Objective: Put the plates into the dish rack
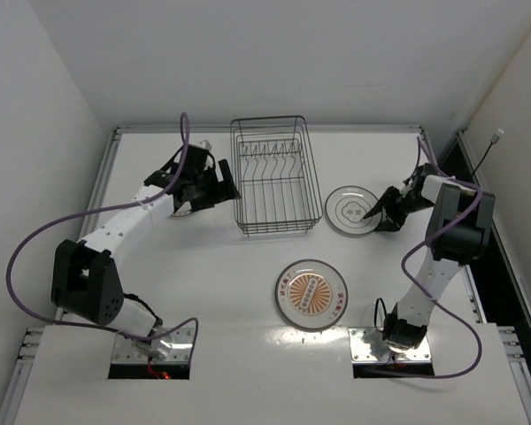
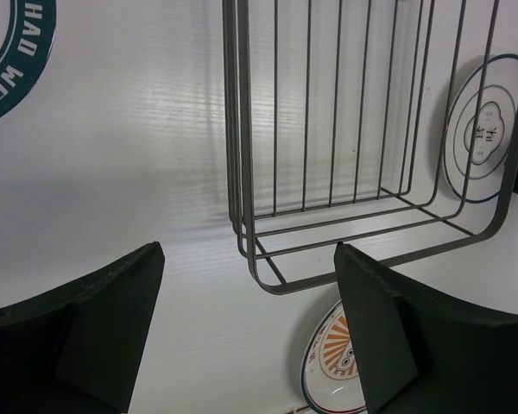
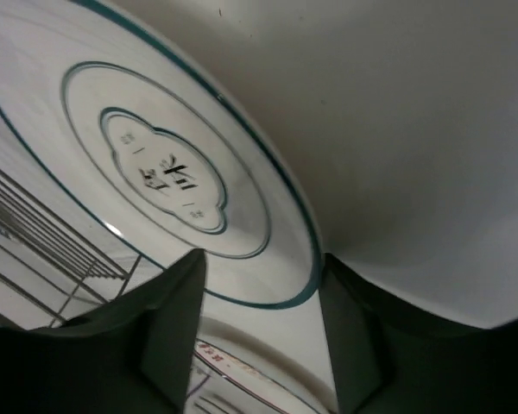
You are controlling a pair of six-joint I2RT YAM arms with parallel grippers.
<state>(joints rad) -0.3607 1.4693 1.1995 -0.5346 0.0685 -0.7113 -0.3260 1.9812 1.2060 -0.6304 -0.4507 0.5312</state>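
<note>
The dark wire dish rack (image 1: 273, 175) stands at the back middle of the table with no plate in it. The white plate with the grey emblem (image 1: 350, 211) lies flat to its right. My right gripper (image 1: 374, 215) is open, with its fingers either side of that plate's right rim (image 3: 261, 263). The orange-centred plate (image 1: 311, 293) lies in front of the rack. My left gripper (image 1: 227, 189) is open and empty by the rack's left side (image 2: 249, 259). The blue-rimmed plate (image 2: 9, 52) shows only at the left wrist view's top left corner. In the top view my left arm hides most of it.
The left wrist view looks along the rack's wire wall (image 2: 239, 155) and shows the emblem plate (image 2: 479, 129) beyond it and the orange-centred plate (image 2: 332, 362) low down. The right wrist view shows rack wires (image 3: 34, 224) at lower left. White walls close in the table.
</note>
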